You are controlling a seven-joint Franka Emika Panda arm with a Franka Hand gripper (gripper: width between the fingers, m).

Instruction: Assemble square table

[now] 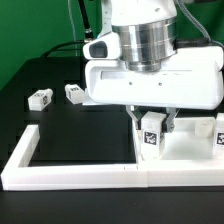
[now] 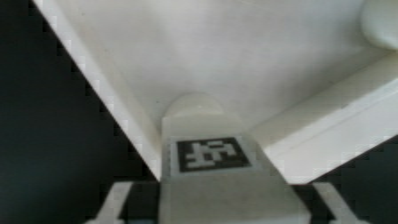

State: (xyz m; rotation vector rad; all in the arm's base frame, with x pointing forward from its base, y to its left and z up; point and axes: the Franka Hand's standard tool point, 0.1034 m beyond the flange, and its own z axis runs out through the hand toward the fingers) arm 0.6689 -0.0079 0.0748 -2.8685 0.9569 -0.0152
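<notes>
Gripper (image 1: 151, 126) is clamped on a leg (image 1: 151, 139), held upright with its tag facing out, standing in the slab's (image 1: 190, 152) near corner. In the wrist view the leg (image 2: 214, 150) points into the angle where two raised rims of the slab (image 2: 302, 60) meet, so the step in hand looks like seating this leg in a corner socket. The socket itself is hidden under the leg.

The next move probably calls for a twist to screw it in, with the leg kept vertical and centred. A tilt could make it catch on the rim.

Nearest the camera, the wall (image 1: 60, 178) runs along 6 o'clock and turns up toward 9 o'clock. It boxes in the slab's front edge, leaving little side room there. At 3 o'clock of the gripper a fourth leg (image 1: 219, 137) stands by the frame edge; I cannot tell if it is seated. Farther off, toward 10 o'clock, two loose legs (image 1: 40, 98) (image 1: 75, 93) lie on the open black desk (image 1: 80, 130), well apart from the slab.
</notes>
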